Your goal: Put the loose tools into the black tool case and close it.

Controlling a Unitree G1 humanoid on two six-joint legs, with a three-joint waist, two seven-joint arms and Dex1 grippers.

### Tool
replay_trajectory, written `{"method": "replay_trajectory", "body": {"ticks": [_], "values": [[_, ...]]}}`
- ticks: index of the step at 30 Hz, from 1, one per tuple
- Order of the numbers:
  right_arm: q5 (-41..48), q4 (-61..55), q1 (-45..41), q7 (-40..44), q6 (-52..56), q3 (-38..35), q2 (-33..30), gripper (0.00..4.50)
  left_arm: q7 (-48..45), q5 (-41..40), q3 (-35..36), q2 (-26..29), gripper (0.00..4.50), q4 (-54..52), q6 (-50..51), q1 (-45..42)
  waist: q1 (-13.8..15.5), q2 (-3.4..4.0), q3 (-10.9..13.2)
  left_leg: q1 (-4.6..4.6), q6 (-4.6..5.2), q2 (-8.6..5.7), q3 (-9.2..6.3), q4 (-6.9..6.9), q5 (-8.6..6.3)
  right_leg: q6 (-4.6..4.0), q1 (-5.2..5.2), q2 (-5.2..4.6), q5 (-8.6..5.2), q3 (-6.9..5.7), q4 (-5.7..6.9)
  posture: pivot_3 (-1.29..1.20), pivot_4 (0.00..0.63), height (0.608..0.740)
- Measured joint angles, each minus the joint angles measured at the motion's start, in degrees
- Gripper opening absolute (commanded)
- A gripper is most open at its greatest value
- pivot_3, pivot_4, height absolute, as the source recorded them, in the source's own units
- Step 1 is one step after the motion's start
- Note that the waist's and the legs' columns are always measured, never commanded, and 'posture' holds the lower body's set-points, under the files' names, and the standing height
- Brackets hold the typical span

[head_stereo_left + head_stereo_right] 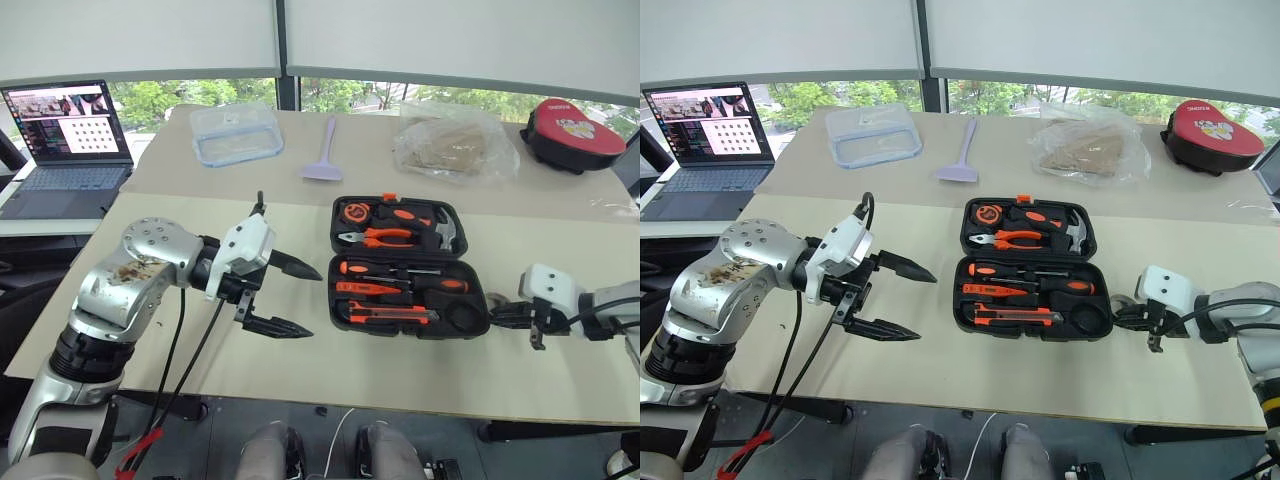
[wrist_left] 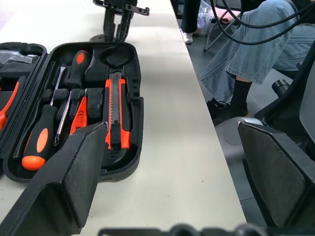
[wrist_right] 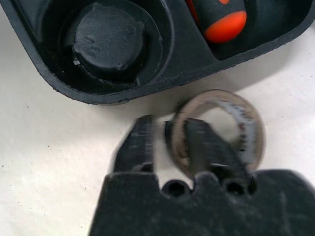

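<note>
While the black plastic clamshell tool case [image 1: 409, 268] is lying open flat on the cream tabletop [image 1: 250, 360], the right gripper [image 3: 167, 142] is sitting just beside the case's near right corner, pinching down on the wall of a small dark tape roll [image 3: 246, 129]: one finger inside the ring, one outside, nearly closed, so it's gripping the roll. The roll is resting on the table right next to the empty round slot [image 3: 106, 42]. The left gripper [image 1: 282, 297] is hovering left of the case, fingers spread wide and holding nothing. The black-and-orange screwdrivers [image 2: 42, 142] and the black-and-orange utility knife [image 2: 116, 115] are already sitting in their moulded slots. The lilac plastic spatula [image 1: 324, 150] is lying farther back.
</note>
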Motion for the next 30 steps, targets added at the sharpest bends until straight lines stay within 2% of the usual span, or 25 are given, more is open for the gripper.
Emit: {"method": "replay_trajectory", "body": {"ticks": [6, 11, 14, 17, 25, 27, 28, 29, 30], "values": [[10.8, -14.5, 3.4, 2.4, 14.5, -9.6, -4.6, 0.05, -0.4, 0.0, -0.6, 0.2, 4.5, 0.2, -0.3, 0.0, -0.3, 0.11, 0.0, 0.03, -0.01, 0.06, -0.01, -0.02, 0.0, -0.23, -0.01, 0.01, 0.14, 0.04, 0.01, 0.0, 0.15, 0.731], [19.3, -29.2, 5.3, 1.0, 26.7, -11.9, -4.8, 0.05, -0.7, 0.2, -1.9, 0.2, 4.5, 0.8, -2.4, -0.1, -0.2, 0.11, 0.0, -0.02, -0.03, 0.07, -0.06, -0.03, -0.02, -0.27, -0.03, -0.02, 0.14, 0.0, -0.01, 0.0, 0.15, 0.731], [17.7, -32.6, 7.2, -2.7, 27.4, -10.2, -2.7, 0.05, -0.6, 0.3, -2.2, -0.1, 4.5, 1.7, -2.7, -0.1, 0.4, 0.09, 0.0, -0.04, -0.03, 0.03, -0.07, -0.01, -0.02, -0.26, -0.02, -0.05, 0.14, -0.02, -0.04, 0.0, 0.15, 0.731], [13.4, -30.7, 9.6, -6.3, 25.9, -6.4, -1.0, 0.05, -0.6, 0.3, -3.1, -0.4, 4.5, 2.0, -2.7, -1.0, 0.8, 0.08, 0.1, -0.15, -0.02, -0.05, -0.06, -0.01, -0.02, -0.24, -0.1, -0.1, 0.14, -0.02, -0.04, 0.0, 0.15, 0.731], [10.3, -27.1, 12.7, -6.7, 19.2, -7.5, -0.8, 2.8, -0.6, 0.7, -4.0, -0.7, 4.5, 3.5, -4.1, -2.5, 0.4, 0.08, 0.1, -0.02, -0.03, -0.01, -0.03, -0.03, -0.01, 0.0, -0.01, 0.02, -0.02, -0.03, -0.02, 0.0, 0.15, 0.731], [10.2, -27.2, 13.7, -6.4, 18.8, -7.6, -0.8, 3.33, -0.6, 0.8, -4.0, -0.7, 4.5, 3.5, -4.3, -2.5, 0.4, 0.07, 0.1, -0.03, -0.02, -0.01, -0.03, -0.02, -0.01, 0.01, -0.02, 0.01, -0.01, -0.02, -0.03, 0.0, 0.15, 0.731], [10.3, -27.2, 14.4, -6.3, 18.8, -7.6, -0.8, 3.76, -0.6, 0.9, -4.0, -0.7, 4.5, 3.5, -4.4, -2.4, 0.5, 0.07, 0.1, -0.04, -0.02, -0.02, -0.03, -0.02, -0.01, 0.01, -0.02, 0.0, -0.02, -0.01, -0.03, 0.0, 0.15, 0.731], [10.8, -27.3, 14.6, -6.3, 19.0, -7.6, -0.7, 4.02, -0.6, 1.2, -4.0, -0.6, 4.5, 3.6, -4.6, -2.3, 0.5, 0.08, 0.1, -0.04, -0.02, -0.03, -0.03, -0.02, -0.01, 0.01, -0.02, -0.01, -0.01, -0.01, -0.02, 0.0, 0.15, 0.731], [11.6, -27.8, 14.6, -6.2, 19.5, -8.0, -0.6, 4.02, -0.4, 1.4, -4.0, -0.6, 4.5, 3.8, -4.8, -2.2, 0.5, 0.08, 0.1, -0.04, -0.02, -0.03, -0.03, -0.02, -0.01, 0.01, -0.03, -0.01, -0.01, -0.01, -0.03, 0.0, 0.15, 0.731]]}}
